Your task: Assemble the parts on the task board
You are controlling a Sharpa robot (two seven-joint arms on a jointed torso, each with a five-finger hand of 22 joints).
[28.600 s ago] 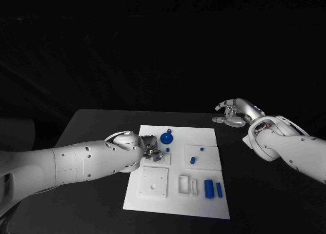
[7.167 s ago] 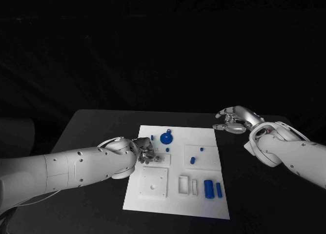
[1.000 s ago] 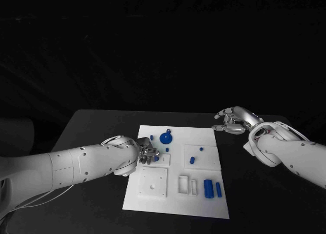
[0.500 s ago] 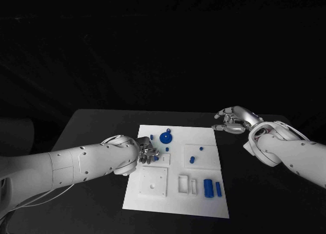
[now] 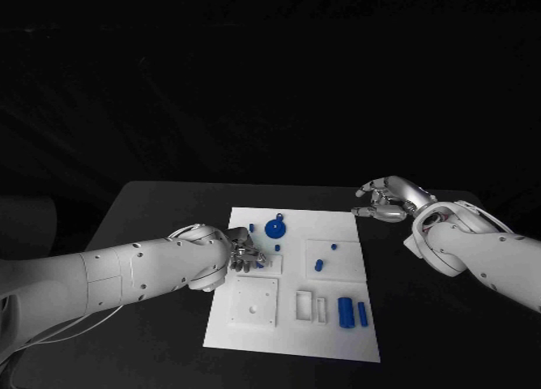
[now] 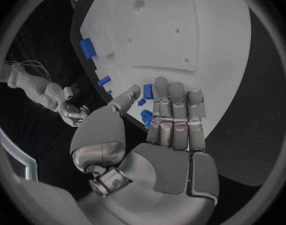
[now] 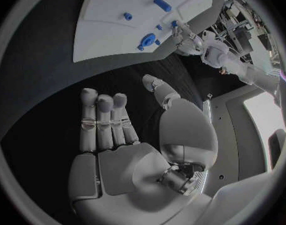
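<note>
The white task board (image 5: 296,331) lies mid-table. On it are a blue round disc with a tab (image 5: 275,230), an oblong piece (image 5: 318,264) and two blue cylinders (image 5: 344,312) near the front right. My left hand (image 5: 245,258) reaches over the board's left middle. In the left wrist view its fingers (image 6: 175,110) lie stretched and together over the board (image 6: 193,30), thumb apart, with small blue pieces (image 6: 147,91) showing in the gap; no grip shows. My right hand (image 5: 387,199) hovers off the board's far right corner, loosely spread and holding nothing (image 7: 118,145).
Black table (image 5: 142,219) surrounds the board on all sides. A raised square plate (image 5: 254,302) and a narrow slot frame (image 5: 307,305) sit on the board's near half. The right wrist view shows the board (image 7: 118,20) ahead, with the disc (image 7: 147,39) at its edge.
My left hand has opened slightly over the last second. Since the oldest frame my right hand has sunk slightly toward the board's far right corner; my left hand stays at the same spot.
</note>
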